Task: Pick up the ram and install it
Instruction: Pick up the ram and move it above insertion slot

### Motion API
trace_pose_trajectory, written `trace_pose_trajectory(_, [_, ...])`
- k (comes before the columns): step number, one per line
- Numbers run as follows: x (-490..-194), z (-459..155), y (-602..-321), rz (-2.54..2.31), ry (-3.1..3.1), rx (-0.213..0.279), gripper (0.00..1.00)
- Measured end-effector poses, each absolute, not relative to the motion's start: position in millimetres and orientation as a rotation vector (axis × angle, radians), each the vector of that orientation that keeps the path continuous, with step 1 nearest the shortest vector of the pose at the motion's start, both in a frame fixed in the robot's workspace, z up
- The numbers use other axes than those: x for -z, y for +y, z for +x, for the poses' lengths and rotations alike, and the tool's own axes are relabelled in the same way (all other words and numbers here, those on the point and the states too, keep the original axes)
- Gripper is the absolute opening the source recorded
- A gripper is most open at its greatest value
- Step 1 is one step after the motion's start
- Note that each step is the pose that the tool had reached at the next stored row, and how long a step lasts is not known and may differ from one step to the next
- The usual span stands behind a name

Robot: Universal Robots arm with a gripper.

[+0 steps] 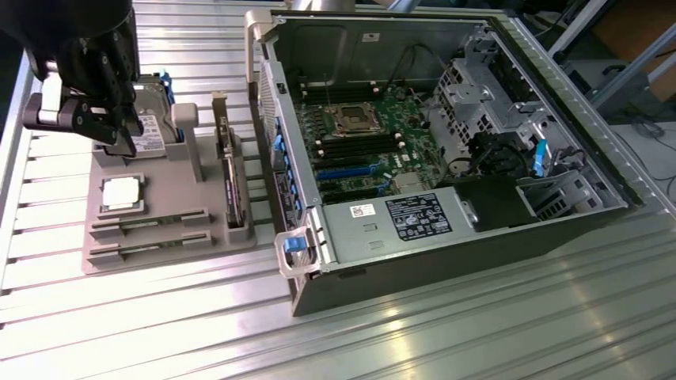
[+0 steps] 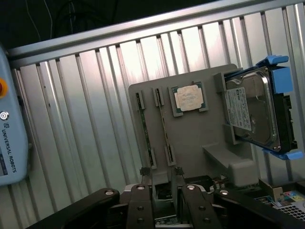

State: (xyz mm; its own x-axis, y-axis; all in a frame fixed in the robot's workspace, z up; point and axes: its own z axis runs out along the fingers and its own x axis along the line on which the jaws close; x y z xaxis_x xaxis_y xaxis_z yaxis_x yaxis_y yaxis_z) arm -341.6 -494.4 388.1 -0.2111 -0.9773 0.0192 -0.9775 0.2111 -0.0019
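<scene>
So the hand [image 2: 161, 172] hovered apart and empty; the ram [image 2: 163, 128] ahead stood edge-up in its holder [image 2: 190, 138], probably for easy pinching.

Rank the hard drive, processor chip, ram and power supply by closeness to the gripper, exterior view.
1. Hard drive, right beside the gripper.
2. Processor chip, in the middle of the tray.
3. Ram, in the tray's near slots.
4. Power supply, inside the computer case.

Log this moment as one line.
gripper: open, empty, above tray | ram: seated in tray, untouched | computer case: open
</scene>
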Motion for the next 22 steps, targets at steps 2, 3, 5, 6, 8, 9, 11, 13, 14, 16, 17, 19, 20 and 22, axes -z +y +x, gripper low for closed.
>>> trace_pose_trajectory(2, [-387,-342,-494,1.964,-2.434,-0.021,0.30])
trace_pose_trajectory(3, [-386,-342,-494,1.964,-2.434,-0.021,0.30])
trace_pose_trajectory(5, [-384,-342,-494,1.964,-2.434,-0.021,0.30])
trace_pose_trajectory(6, [-383,-342,-494,1.964,-2.434,-0.021,0.30])
trace_pose_trajectory(8, [-382,-342,-494,1.964,-2.434,-0.021,0.30])
trace_pose_trajectory(9, [-382,-342,-494,1.964,-2.434,-0.021,0.30])
trace_pose_trajectory(11, [-380,-342,-494,1.964,-2.434,-0.021,0.30])
trace_pose_trajectory(13, [-379,-342,-494,1.964,-2.434,-0.021,0.30])
trace_pose_trajectory(14, [-378,-342,-494,1.964,-2.434,-0.021,0.30])
trace_pose_trajectory(16, [-377,-342,-494,1.964,-2.434,-0.021,0.30])
trace_pose_trajectory(17, [-376,-342,-494,1.964,-2.434,-0.021,0.30])
trace_pose_trajectory(19, [-375,-342,-494,1.964,-2.434,-0.021,0.30])
trace_pose_trajectory(20, [-375,-342,-494,1.964,-2.434,-0.021,0.30])
trace_pose_trajectory(22, [-374,-342,-494,1.964,-2.434,-0.021,0.30])
